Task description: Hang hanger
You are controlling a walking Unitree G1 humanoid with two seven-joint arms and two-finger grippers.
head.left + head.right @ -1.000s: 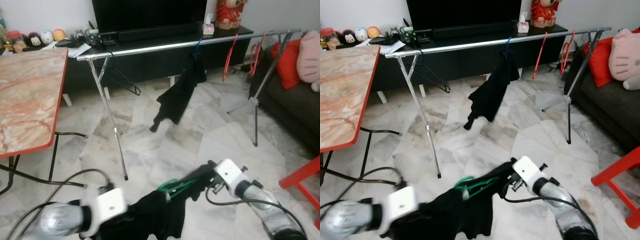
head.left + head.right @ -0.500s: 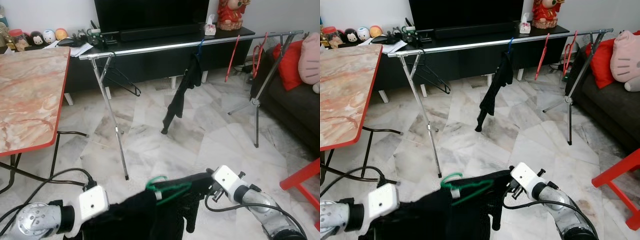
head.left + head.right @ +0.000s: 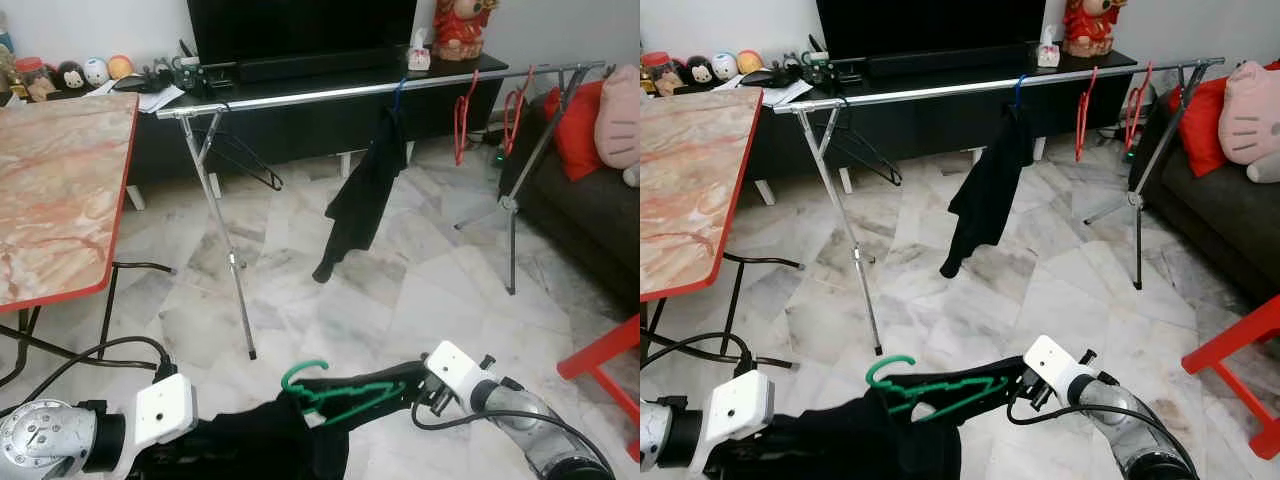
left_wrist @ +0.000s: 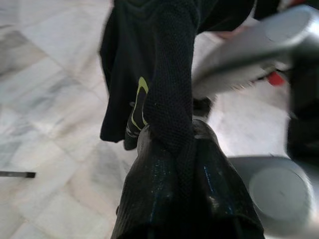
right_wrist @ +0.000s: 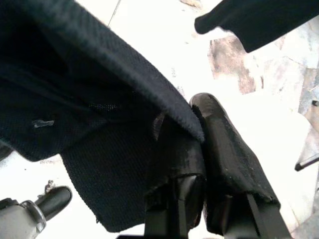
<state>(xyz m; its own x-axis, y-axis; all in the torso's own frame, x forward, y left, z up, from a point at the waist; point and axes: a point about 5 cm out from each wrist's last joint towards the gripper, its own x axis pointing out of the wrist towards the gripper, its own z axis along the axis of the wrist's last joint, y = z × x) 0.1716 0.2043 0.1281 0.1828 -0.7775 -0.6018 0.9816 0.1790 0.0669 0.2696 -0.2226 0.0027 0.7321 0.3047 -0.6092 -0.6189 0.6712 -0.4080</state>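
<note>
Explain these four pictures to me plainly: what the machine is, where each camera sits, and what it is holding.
This is a walking humanoid robot with two silver arms, each ending in two long black fingers. The two wide pictures come from cameras on its head, looking down and forward into a living room. The two close pictures come from cameras on its wrists, looking along the fingers.

Low in the head views, the left gripper and the right gripper are each shut on a black garment that carries a green hanger. Ahead stands a metal clothes rail with another black garment, a bare black hanger and red hangers on it. A marble-patterned table stands to the left.
</note>
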